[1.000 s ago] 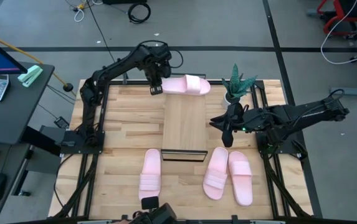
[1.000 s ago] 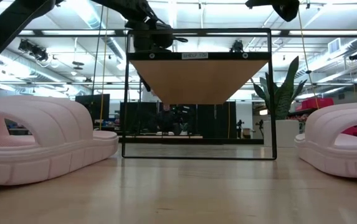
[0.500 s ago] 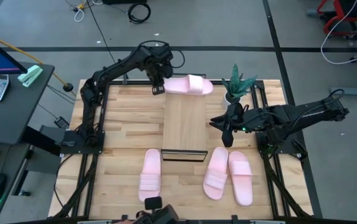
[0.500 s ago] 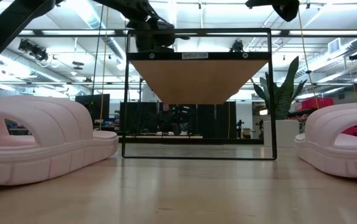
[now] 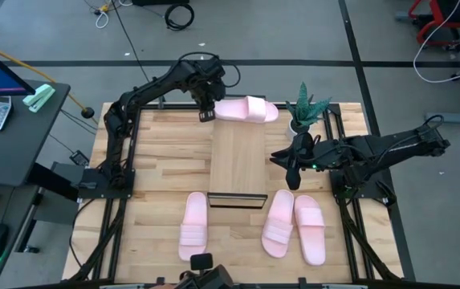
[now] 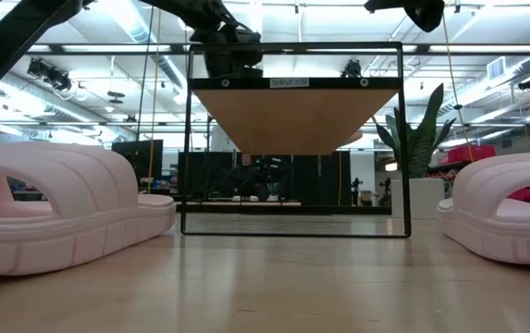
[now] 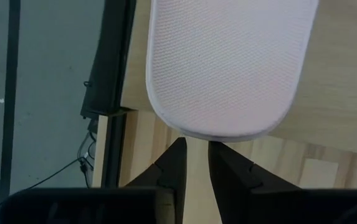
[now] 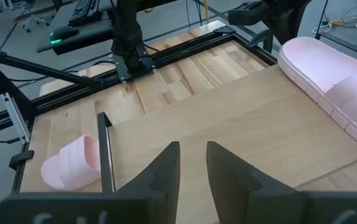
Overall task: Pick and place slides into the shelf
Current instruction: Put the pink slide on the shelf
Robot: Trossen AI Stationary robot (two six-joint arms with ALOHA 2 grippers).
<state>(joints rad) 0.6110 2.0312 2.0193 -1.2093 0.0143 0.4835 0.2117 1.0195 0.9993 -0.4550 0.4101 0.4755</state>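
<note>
A pale pink slide [image 5: 247,110] lies crosswise on the far end of the light-wood shelf [image 5: 238,160], strap toward the table's right; it also shows in the right wrist view [image 8: 331,78]. My left gripper [image 5: 207,113] is part open at the slide's left end. My right gripper [image 5: 292,170] is part open and empty, held above the table just right of the shelf. Three more slides lie on the tabletop near the front edge: one on the left [image 5: 193,226] and two on the right [image 5: 278,223], [image 5: 311,230]. My left gripper touches the slide's rounded left end [image 7: 210,133] with the tips of its part-open fingers [image 7: 173,163], coming from the table's left and above. The fingers do not close around the foam. The slide lies flat on the shelf board, footbed up.
A small potted plant [image 5: 306,108] stands at the far right, close to the slide's toe end. Black frame rails [image 5: 125,152] run along the table's left and right sides. In the low view the shelf's black frame [image 6: 294,139] stands between two near slides [image 6: 56,208], [image 6: 514,208].
My left gripper has gone a little toward the table's right edge, and the slide on the shelf's far end has slid the same way, staying flat and crosswise. My right gripper has kept still.
</note>
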